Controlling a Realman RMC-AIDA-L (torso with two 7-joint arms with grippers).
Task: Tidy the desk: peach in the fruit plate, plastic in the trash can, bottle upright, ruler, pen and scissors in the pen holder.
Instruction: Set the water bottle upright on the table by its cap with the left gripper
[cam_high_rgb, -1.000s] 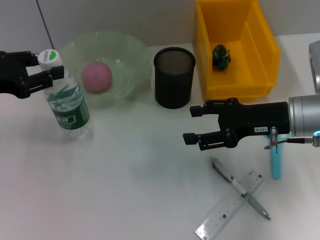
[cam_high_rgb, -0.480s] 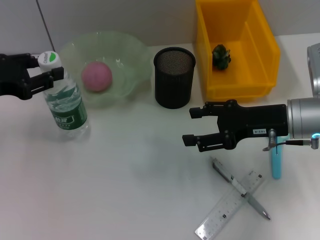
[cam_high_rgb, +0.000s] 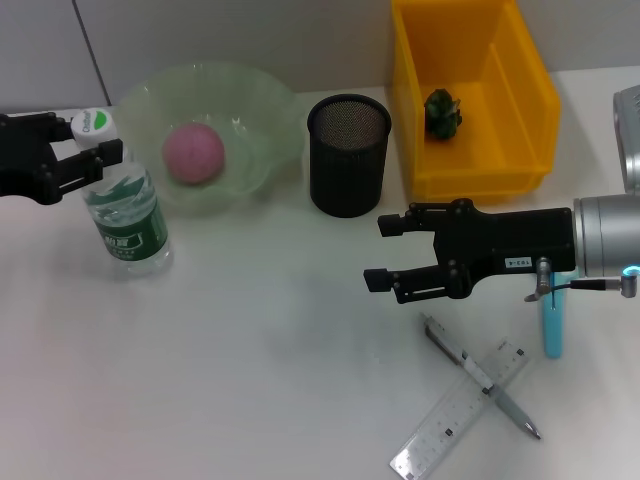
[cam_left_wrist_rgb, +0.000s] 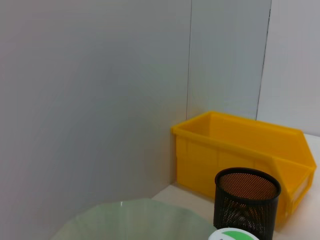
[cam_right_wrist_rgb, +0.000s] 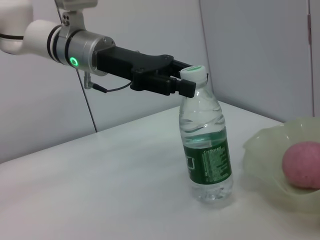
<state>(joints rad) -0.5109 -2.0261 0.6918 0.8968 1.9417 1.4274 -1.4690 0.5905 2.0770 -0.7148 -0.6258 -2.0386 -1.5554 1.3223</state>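
Observation:
The clear bottle (cam_high_rgb: 126, 207) with a green label stands upright on the table at the left, beside the fruit plate (cam_high_rgb: 262, 150). My left gripper (cam_high_rgb: 86, 140) is shut on its neck under the white cap; the right wrist view shows the bottle (cam_right_wrist_rgb: 206, 150) and that gripper (cam_right_wrist_rgb: 182, 82) too. The pink peach (cam_high_rgb: 193, 152) lies in the plate. Crumpled green plastic (cam_high_rgb: 441, 112) sits in the yellow trash can (cam_high_rgb: 525, 90). Ruler (cam_high_rgb: 455, 425) and pen (cam_high_rgb: 478, 372) lie crossed at the front right. The scissors' blue handle (cam_high_rgb: 552, 325) shows under my right arm. My right gripper (cam_high_rgb: 378, 252) hovers open, empty.
The black mesh pen holder (cam_high_rgb: 347, 152) stands between the plate and the trash can. The left wrist view shows the pen holder (cam_left_wrist_rgb: 246, 202), the trash can (cam_left_wrist_rgb: 240, 145) and the plate's rim (cam_left_wrist_rgb: 130, 215). A wall runs behind the table.
The left gripper has drawn the bottle leftward and brought it from a slight lean to upright. The right arm has hardly moved.

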